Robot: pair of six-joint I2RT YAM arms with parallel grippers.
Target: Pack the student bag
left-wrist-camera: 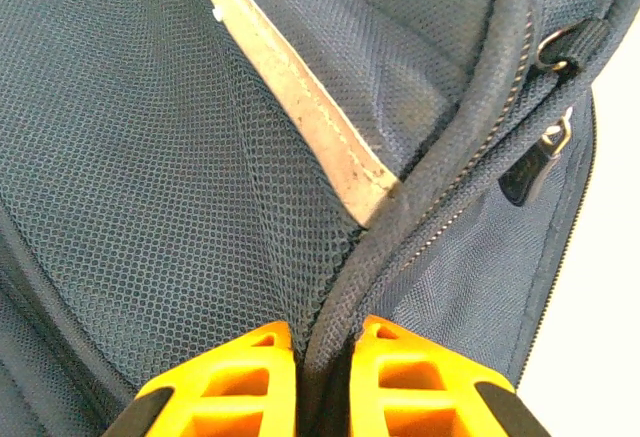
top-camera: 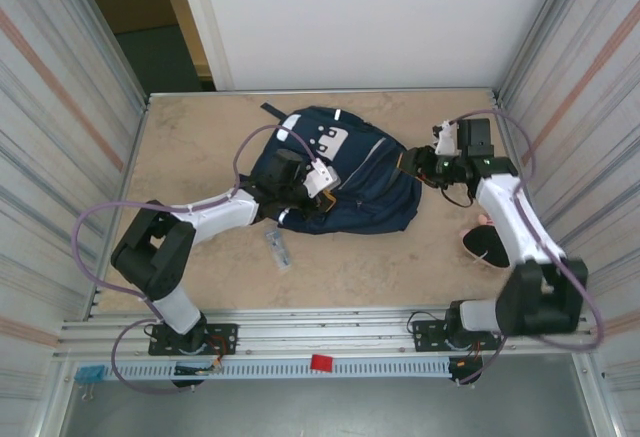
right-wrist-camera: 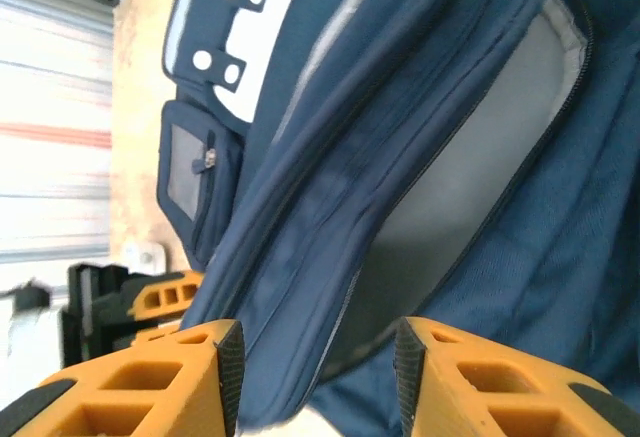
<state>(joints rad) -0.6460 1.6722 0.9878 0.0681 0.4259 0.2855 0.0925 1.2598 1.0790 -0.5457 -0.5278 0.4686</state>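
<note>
The student bag (top-camera: 360,192) lies mid-bench, left jaws clamped on its zip edge, right jaws apart; dark item (top-camera: 487,245) at right edge apparently unpacked

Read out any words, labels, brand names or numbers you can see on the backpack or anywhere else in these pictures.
No text can be read.
The student bag shows no legible wording.
Its white patch has only round holes, no letters.
Its grey window looks blank.
The small red tag at the near edge is too small to read.
</note>
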